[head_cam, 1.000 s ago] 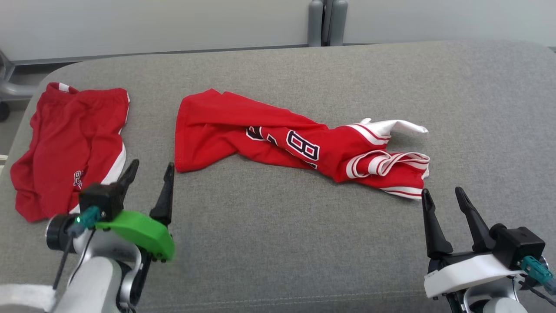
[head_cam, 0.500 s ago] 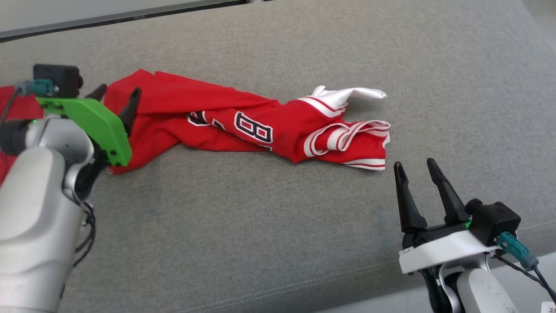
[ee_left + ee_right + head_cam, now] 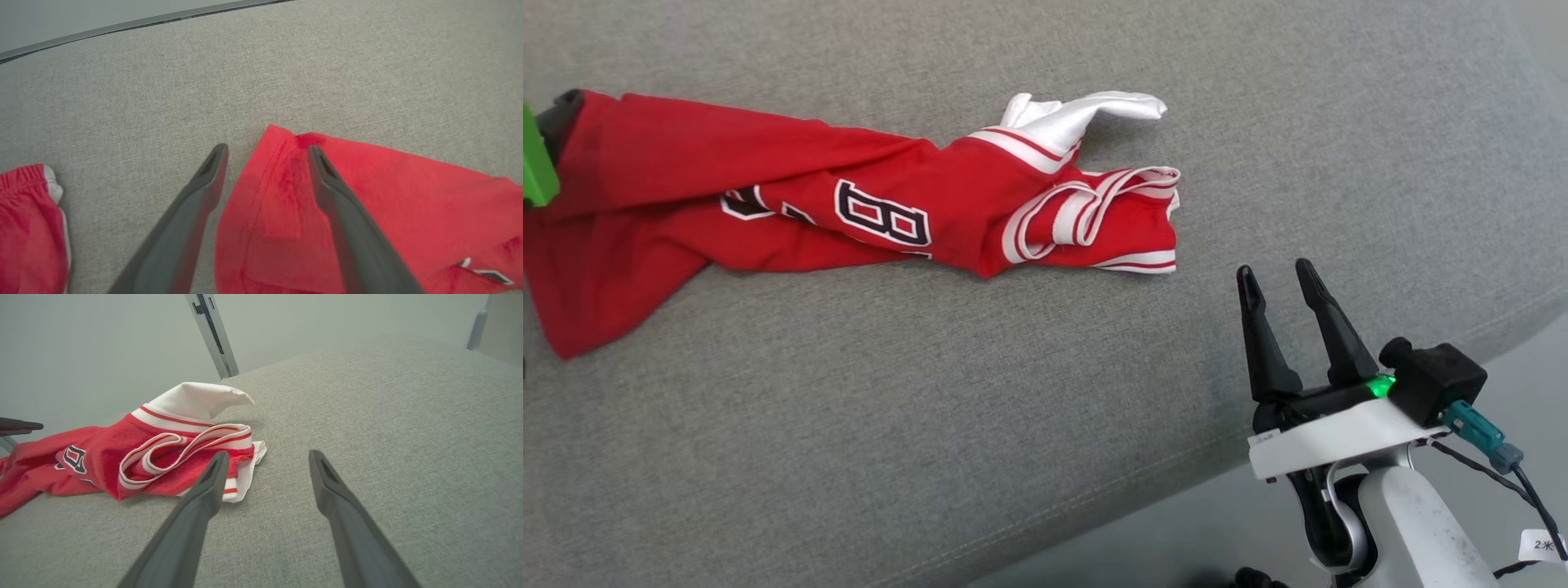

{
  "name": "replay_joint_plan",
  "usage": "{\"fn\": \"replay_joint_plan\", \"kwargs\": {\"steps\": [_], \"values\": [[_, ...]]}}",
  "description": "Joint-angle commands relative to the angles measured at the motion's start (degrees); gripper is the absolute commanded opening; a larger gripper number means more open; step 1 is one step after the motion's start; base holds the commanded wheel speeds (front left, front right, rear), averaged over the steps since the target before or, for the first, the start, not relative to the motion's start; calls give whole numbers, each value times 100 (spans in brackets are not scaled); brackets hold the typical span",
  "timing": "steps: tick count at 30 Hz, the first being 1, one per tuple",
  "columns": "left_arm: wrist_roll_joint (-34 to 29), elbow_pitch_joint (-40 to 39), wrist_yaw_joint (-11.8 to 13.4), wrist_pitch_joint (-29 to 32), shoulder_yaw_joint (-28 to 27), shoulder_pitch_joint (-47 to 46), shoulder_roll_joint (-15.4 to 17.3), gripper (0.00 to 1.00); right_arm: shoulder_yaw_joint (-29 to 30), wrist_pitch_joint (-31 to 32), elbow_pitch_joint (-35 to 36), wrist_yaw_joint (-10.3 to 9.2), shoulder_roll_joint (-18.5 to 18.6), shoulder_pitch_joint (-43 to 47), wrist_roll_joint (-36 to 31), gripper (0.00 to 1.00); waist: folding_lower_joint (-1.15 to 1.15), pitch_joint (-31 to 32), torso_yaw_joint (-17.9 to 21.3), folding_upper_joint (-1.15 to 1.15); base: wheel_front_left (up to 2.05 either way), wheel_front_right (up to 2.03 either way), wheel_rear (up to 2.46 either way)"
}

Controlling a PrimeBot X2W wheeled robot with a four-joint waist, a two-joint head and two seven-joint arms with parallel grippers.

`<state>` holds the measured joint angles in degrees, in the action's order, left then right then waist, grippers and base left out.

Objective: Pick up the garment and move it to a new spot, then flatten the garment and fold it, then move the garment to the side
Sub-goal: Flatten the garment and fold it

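My left claw (image 3: 266,148) stood wide, fingers astride the far-left corner of the red garment (image 3: 768,204); nothing gripped. Garment lay crumpled across the grey worktop (image 3: 1013,408), not flattened or folded. My right claw (image 3: 1275,269), also wide and empty, hung near its striped right end. Judged: pick-up not yet made, all steps left.

Two red garments lie on one grey table top: one jersey (image 3: 849,204) and one pair of shorts (image 3: 28,232). There are two grippers, the left gripper (image 3: 266,148) and the right gripper (image 3: 1275,271), each with two dark fingers (image 3: 1262,351), four in all. The jersey bears one clear digit, an 8 (image 3: 882,214), and a second half folded away. Metal posts stand behind.
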<state>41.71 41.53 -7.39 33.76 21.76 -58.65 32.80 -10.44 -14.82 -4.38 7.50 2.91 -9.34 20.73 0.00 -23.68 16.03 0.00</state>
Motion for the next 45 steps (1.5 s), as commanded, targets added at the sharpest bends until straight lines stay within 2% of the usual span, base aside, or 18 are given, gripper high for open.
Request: {"fn": "replay_joint_plan", "kwargs": {"steps": [1, 7, 13, 15, 19, 22, 25, 35, 40, 43, 45], "values": [[52, 79, -13, 92, 9, -147, 173, 100, -36, -35, 71, -2, 2, -115, 80, 100, 0, -568, 499, 0, 0, 0, 0], [31, 314, -13, 253, 117, -338, 518, 100, -65, -30, 194, -2, 4, -182, 243, 100, 0, -826, 612, 0, 0, 0, 0], [252, 410, -15, 524, 163, -314, 398, 100, 22, -30, 204, -2, 5, -194, 227, 100, 0, -854, 549, 0, 0, 0, 0], [367, 404, -21, 637, 170, -297, 301, 2, 41, -31, 201, -2, 5, -211, 190, 100, 0, -837, 501, 0, 0, 0, 0], [581, 304, -17, 968, 225, -240, 269, 0, 90, -31, 219, -2, 6, -238, 159, 100, 0, -790, 417, 0, 0, 0, 0], [718, 91, -16, 993, 227, -251, 299, 0, 131, -31, 202, -2, 6, -232, 154, 100, 0, -749, 359, 0, 0, 0, 0], [658, -130, -14, 716, 238, -317, 436, 0, 166, -31, 189, -2, 6, -216, 186, 100, 0, -690, 305, 0, 0, 0, 0], [1113, -754, -14, -219, 203, -86, 340, 0, 303, -31, 146, -2, 8, -38, 87, 100, 0, -284, -90, 0, 0, 0, 0], [1525, -1365, -14, -857, 87, 577, 391, 0, 414, -32, 115, -2, 9, 50, -34, 100, 0, 3, -346, 0, 0, 0, 0], [1774, -1935, -14, -1432, -66, 1401, 480, 0, 563, -32, 78, -2, 10, 166, -155, 100, 0, 204, -595, 0, 0, 0, 0], [1888, -2210, -14, -1729, -153, 1871, 422, 0, 649, -32, 69, -2, 9, 208, -210, 100, 0, 278, -725, 0, 0, 0, 0]]}}
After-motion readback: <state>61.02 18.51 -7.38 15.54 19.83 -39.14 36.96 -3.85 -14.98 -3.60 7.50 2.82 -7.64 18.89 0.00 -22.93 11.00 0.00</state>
